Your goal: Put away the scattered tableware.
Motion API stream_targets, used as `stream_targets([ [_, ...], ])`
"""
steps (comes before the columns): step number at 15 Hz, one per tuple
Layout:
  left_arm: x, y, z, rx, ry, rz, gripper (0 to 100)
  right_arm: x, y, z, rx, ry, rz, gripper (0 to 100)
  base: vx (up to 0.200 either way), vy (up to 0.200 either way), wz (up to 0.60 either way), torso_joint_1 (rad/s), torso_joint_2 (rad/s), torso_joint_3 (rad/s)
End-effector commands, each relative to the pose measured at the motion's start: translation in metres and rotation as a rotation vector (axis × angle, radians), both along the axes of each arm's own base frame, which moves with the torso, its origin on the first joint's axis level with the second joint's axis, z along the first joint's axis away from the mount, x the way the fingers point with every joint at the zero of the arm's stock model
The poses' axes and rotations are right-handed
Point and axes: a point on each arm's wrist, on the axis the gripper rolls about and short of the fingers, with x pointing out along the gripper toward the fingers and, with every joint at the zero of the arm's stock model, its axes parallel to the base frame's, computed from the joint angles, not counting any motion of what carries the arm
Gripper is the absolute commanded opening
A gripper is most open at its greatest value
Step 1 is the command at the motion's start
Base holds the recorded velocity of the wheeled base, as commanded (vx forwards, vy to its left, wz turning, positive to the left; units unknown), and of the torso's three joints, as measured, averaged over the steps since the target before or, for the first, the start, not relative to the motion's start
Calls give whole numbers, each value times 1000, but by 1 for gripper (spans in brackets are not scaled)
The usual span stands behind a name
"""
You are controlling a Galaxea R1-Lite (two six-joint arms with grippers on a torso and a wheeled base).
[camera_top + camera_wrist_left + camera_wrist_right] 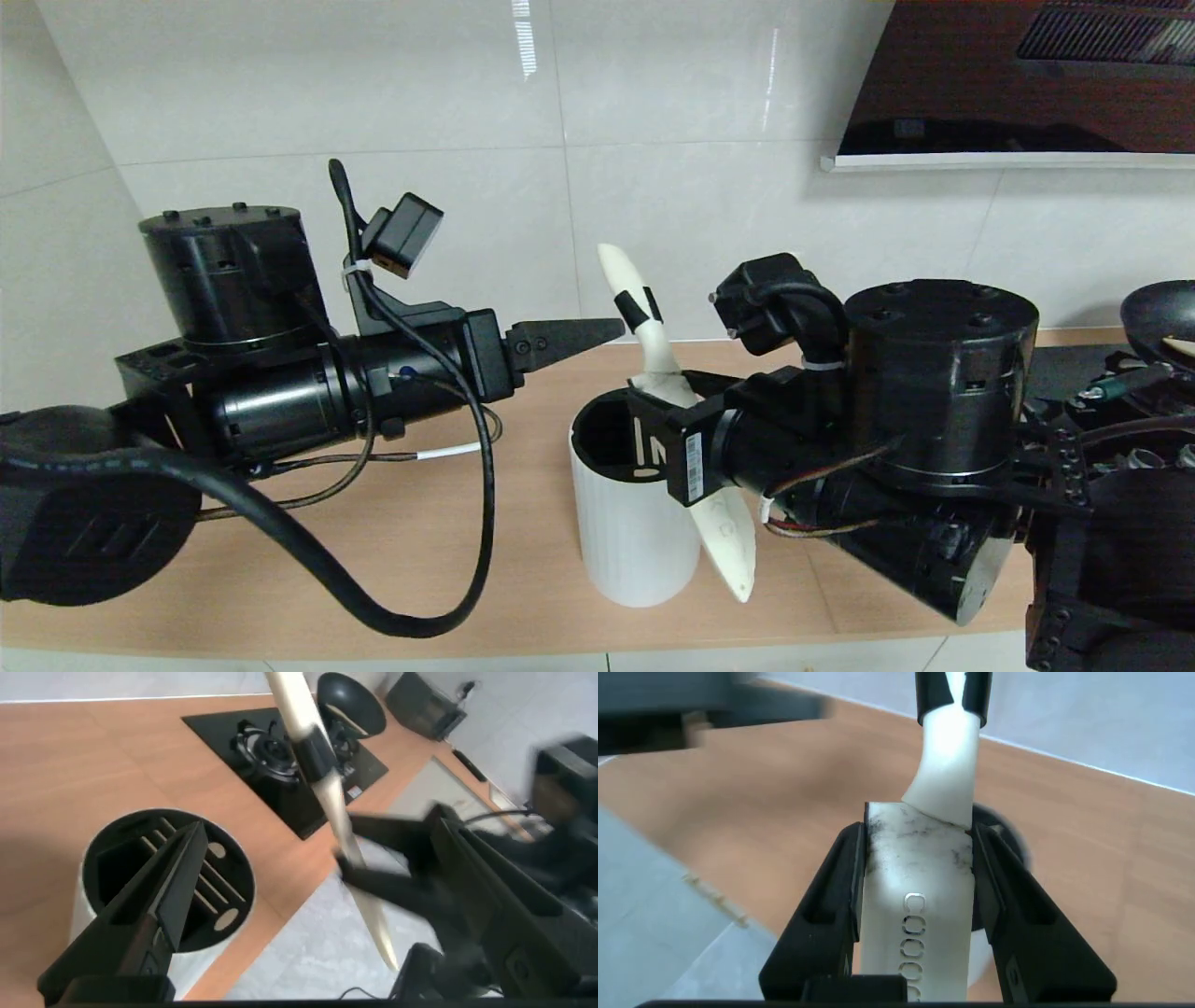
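My right gripper (920, 873) is clamped across the broad dimpled blade of the white knife (661, 350), just below where it narrows into the handle, so the grip looks firm. The knife is in the air, tilted, with its black-banded handle pointing up toward the wall tiles. Its blade end hangs down in front of the white utensil holder (635, 551), outside it and below the rim. The holder stands upright on the wooden counter (411, 532), with a black divider insert showing in its mouth. I read the step in hand as handing this knife over to the left gripper. To put it into the holder cleanly after that, I would first raise the left wrist until the blade tip clears the rim. Then I would carry it over one of the divider's openings, bring the knife nearer to vertical, and lower it well inside before letting go. Otherwise it may catch the rim and tip the holder. The right arm comes in low from the stove (280, 756) side, its wrist level with the holder's mouth. The left arm is stretched out level above the counter, and the left gripper (597, 330) points at the knife's handle, near it and holding nothing. Its fingers are apart.
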Motion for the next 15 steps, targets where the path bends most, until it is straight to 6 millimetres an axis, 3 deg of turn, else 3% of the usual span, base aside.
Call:
stream_targets([
  [1, -1, -7, -5, 7, 8, -13, 100, -8, 6, -3, -2, 11, 29, 0, 0, 0, 0, 0, 0, 0],
  [8, 2, -25, -15, -13, -11, -55, 100, -18, 13, -6, 6, 30, 66, 0, 0, 0, 0, 0, 0, 0],
  [15, -1, -25, -14, -33, -47, -58, 100, -18, 14, -10, -2, 36, 69, 0, 0, 0, 0, 0, 0, 0],
])
